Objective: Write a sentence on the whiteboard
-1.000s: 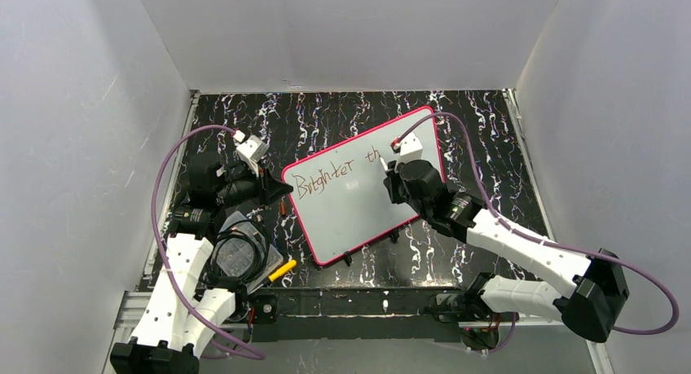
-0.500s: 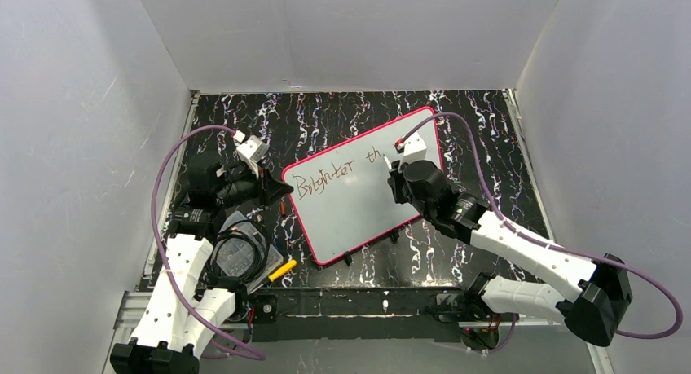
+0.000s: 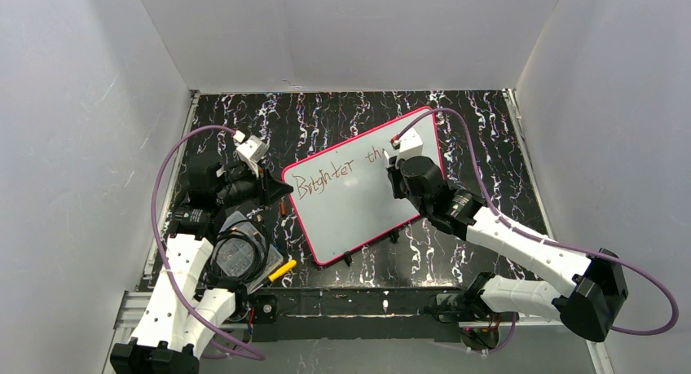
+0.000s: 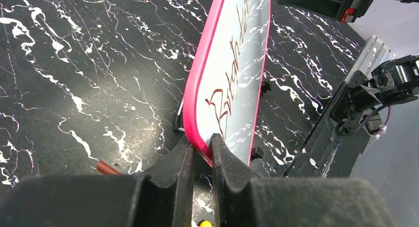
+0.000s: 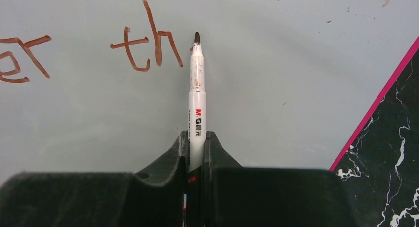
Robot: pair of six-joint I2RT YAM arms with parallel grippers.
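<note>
A thin pink frame rims the glossy, round-cornered whiteboard (image 3: 350,207).

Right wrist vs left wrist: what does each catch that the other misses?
Right wrist only: the right gripper shut on a white marker, tip just right of the letters "th". Left wrist only: the left gripper pinching the whiteboard at its pink edge, with "Brighter" beside it. Both: the whiteboard face, the reddish-brown lettering, the black marbled tabletop.
</note>
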